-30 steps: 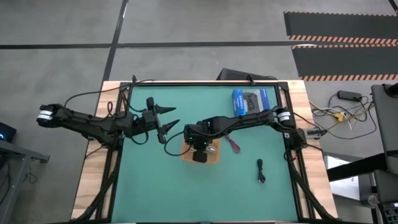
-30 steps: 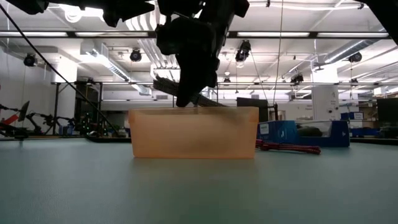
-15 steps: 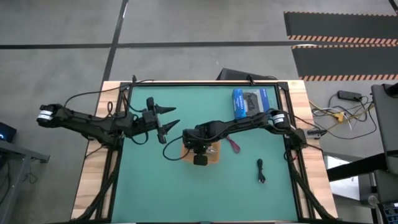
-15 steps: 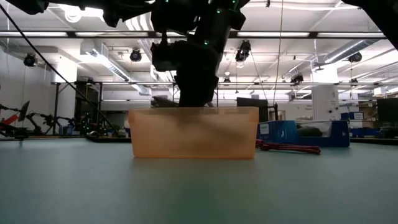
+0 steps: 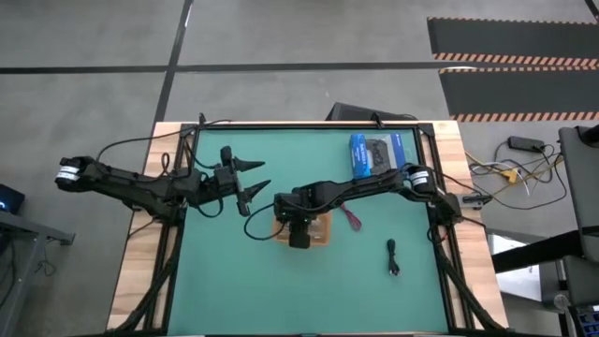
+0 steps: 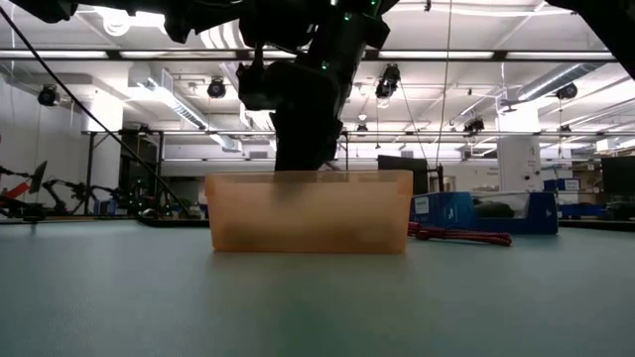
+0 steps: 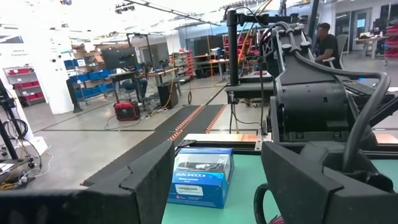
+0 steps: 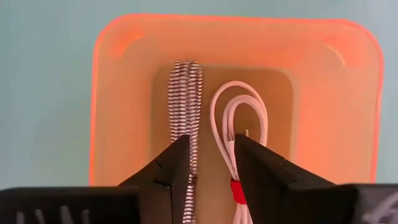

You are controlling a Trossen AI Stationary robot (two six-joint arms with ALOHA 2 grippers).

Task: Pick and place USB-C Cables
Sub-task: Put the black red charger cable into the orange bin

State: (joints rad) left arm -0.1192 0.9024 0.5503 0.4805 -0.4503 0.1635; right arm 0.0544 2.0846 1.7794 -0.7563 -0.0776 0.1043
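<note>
An orange tray (image 5: 323, 238) (image 6: 308, 213) stands near the table's middle. On its floor lie a silver-grey braided USB-C cable (image 8: 185, 102) and a white one (image 8: 240, 121), side by side. My right gripper (image 5: 298, 228) (image 8: 211, 146) points down into the tray, open, its fingers standing over the two cables' near ends. A magenta cable (image 5: 354, 219) (image 6: 461, 236) lies on the mat to the right of the tray. A black cable (image 5: 393, 256) lies nearer the front right. My left gripper (image 5: 255, 180) (image 7: 214, 168) hovers open to the left of the tray, holding nothing.
A blue box (image 5: 376, 153) (image 7: 202, 177) picturing a controller lies at the far right of the green mat (image 5: 225, 271). Black frame rails (image 5: 178, 234) run along the mat's sides. Bare mat lies at the front left.
My right gripper has gone down from above the tray's rim into the tray. The silver-grey cable that showed at its fingers above the rim has gone down with it and lies on the tray's floor beside the white one.
</note>
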